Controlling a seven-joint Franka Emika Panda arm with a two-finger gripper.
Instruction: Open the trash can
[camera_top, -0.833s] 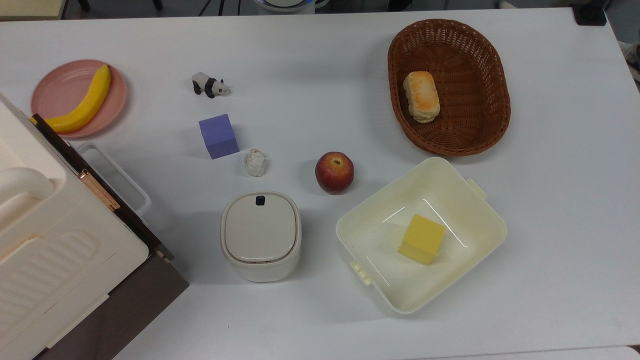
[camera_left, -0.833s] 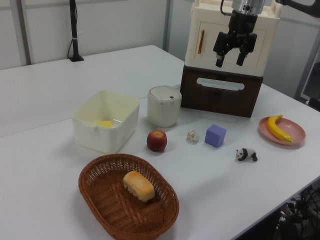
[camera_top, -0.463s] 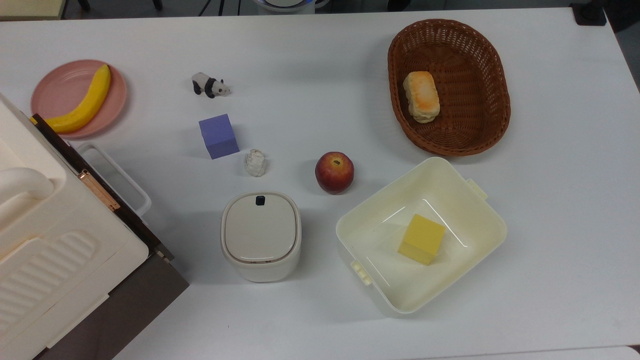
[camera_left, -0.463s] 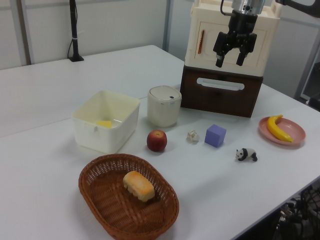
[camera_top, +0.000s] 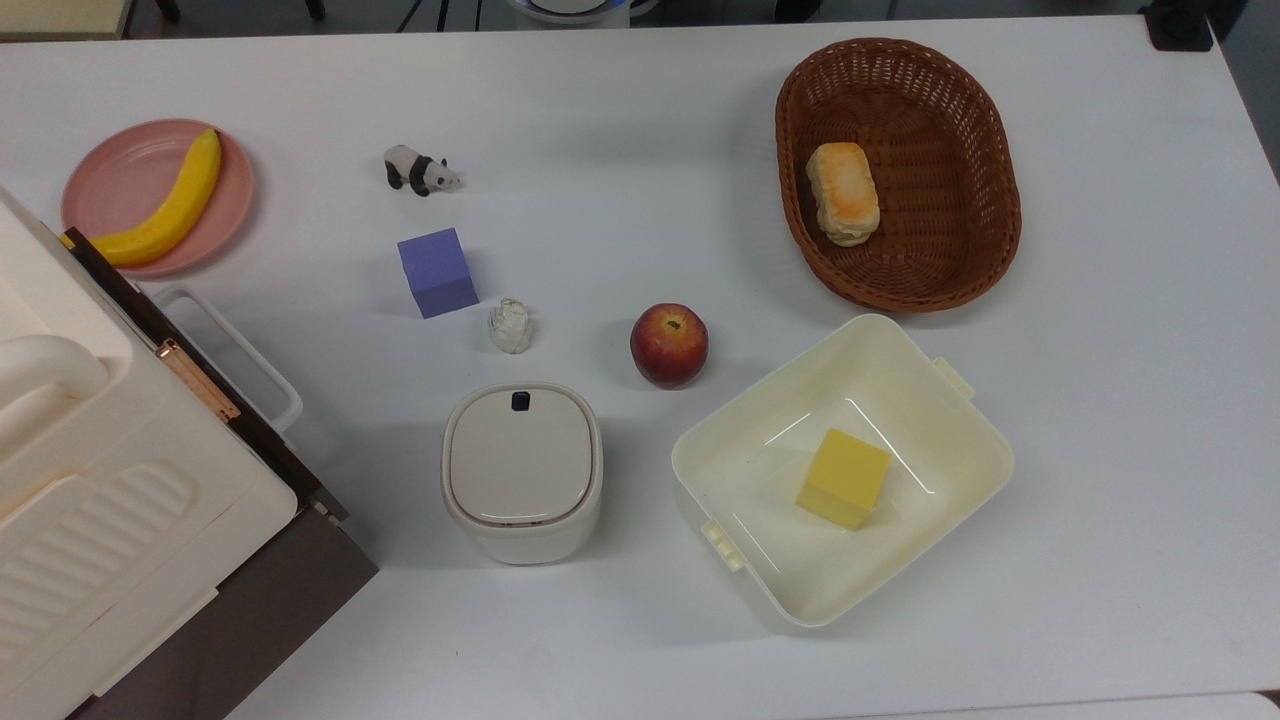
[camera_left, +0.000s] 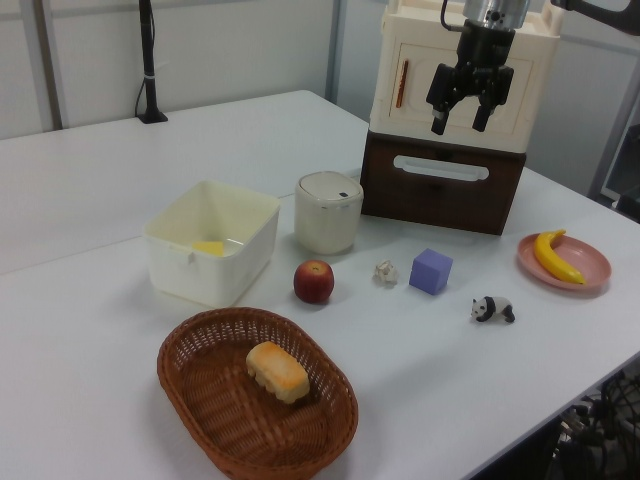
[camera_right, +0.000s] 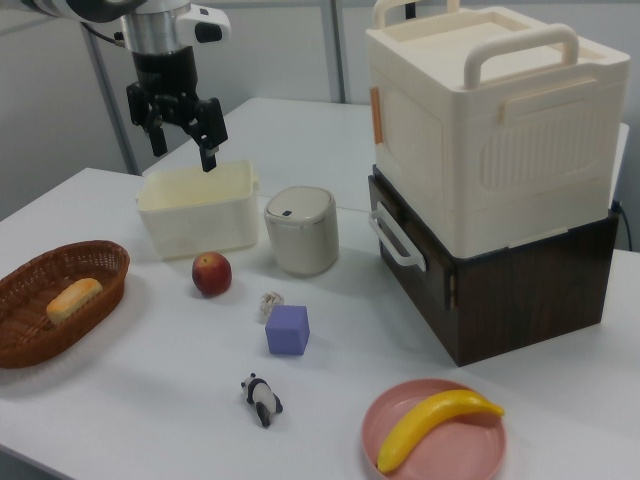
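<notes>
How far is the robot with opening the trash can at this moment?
Nothing looks done: the trash can has its lid flat and closed. The open, empty gripper hangs high above the table, away from the can. Left: descend to the black button and press it.

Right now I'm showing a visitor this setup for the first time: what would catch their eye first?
Probably the big cream box stacked on a dark brown drawer unit at the right view's right. Then the open tool hanging high above the table, and the closed trash can beside the pale-yellow tub, near a red apple.
</notes>
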